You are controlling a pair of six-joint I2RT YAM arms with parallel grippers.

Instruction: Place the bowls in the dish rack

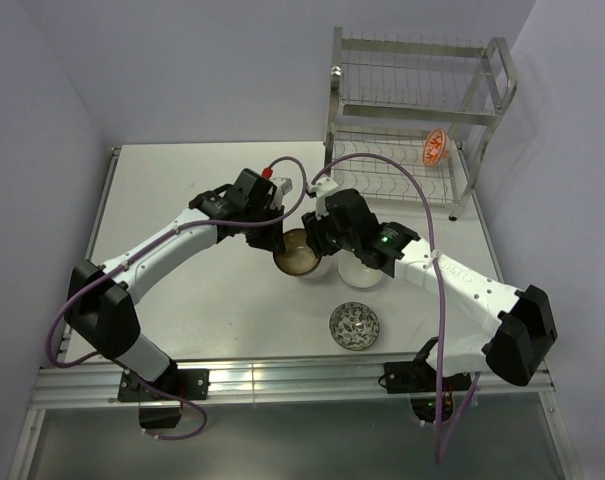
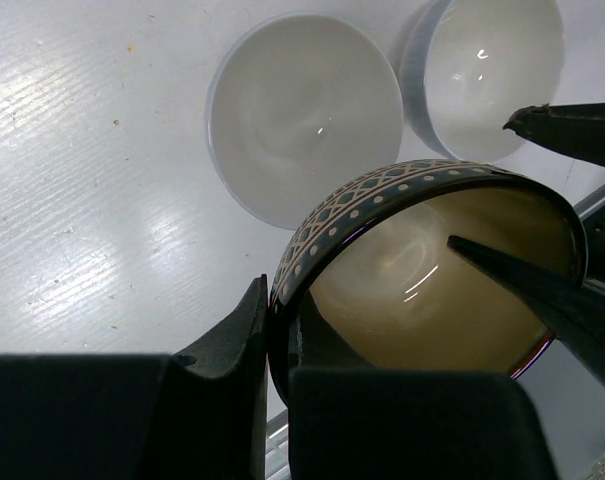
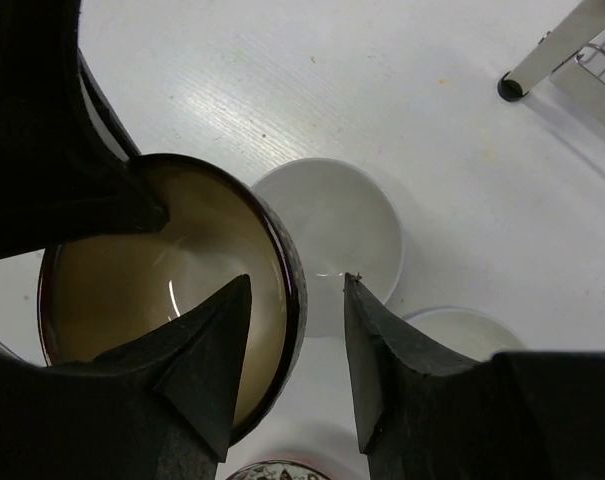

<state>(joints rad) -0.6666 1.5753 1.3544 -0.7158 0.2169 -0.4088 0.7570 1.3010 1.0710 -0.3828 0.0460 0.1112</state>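
The dark brown bowl looks like glazed ceramic. Its tan inside is smooth and highly glossy with sharp highlights. Its outer wall is dark and shiny, with a cream lattice-and-dot band.

The white bowl just beside it and the second white bowl beyond that are plain, smooth and glossy, with small specular glints.

The table beneath the dark brown bowl is white and finely streaked, with a soft satin sheen.

The dish rack, well behind the dark brown bowl, is silver metal, with a bright tubular frame and thin wire.

At the dark brown bowl's rim, the left gripper and the right gripper have matt black fingers that look like plastic.
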